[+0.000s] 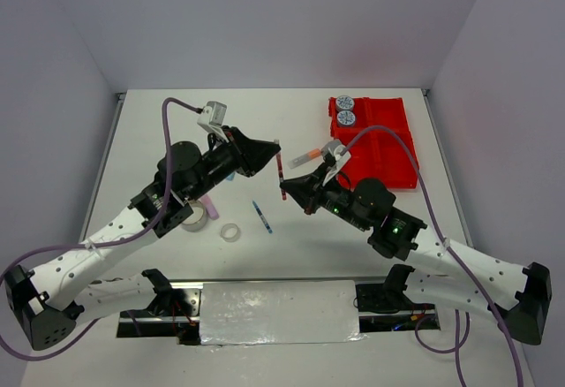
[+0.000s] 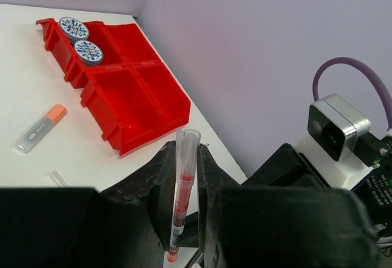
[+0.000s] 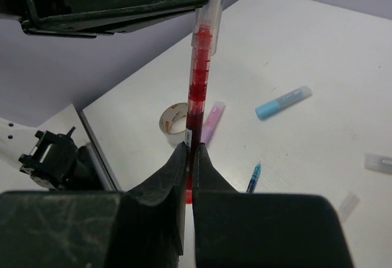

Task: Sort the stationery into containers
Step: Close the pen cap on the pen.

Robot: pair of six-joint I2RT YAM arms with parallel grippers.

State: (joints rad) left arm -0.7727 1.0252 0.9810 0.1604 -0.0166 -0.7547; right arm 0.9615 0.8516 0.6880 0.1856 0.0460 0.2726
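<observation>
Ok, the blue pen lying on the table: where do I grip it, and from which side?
Grip the blue pen mid-barrel, coming straight down from above. It lies flat and slanted, so close across the thin barrel, not along it. The clear tape ring to its left lies apart from it, so there should be room on both sides.

Red pen (image 1: 281, 173) spans between the left hand (image 1: 275, 151) and the right hand (image 1: 289, 193), above the desk (image 1: 274, 113). Red tray (image 1: 388, 153) holds two blue-patterned round tins (image 1: 344, 102).
</observation>
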